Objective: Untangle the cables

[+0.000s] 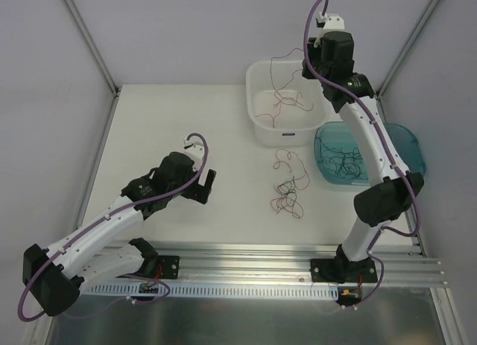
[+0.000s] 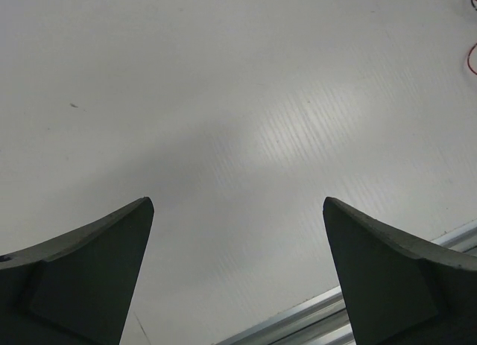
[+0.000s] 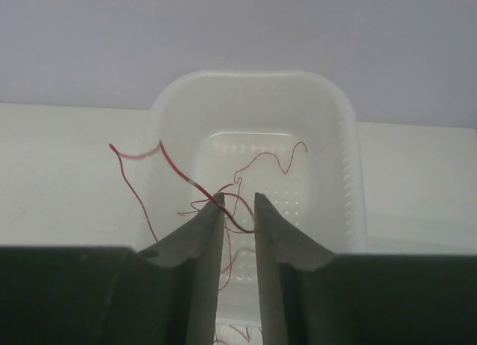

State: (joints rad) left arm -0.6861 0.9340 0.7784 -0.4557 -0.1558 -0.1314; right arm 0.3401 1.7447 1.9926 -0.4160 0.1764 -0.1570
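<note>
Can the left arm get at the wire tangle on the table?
Probably yes: the left pincer is open, and nothing stands on the white table between it and the tangle of thin red and black wires.

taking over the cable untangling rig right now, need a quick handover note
Left gripper: wide open, empty, over bare table.
Right gripper: jaws narrowly apart above the white tub, a red wire lying across the gap.
Done: loose red strands in the white tub, dark wires in the blue tub.
Left: the red-and-dark tangle on the table between the arms.
</note>
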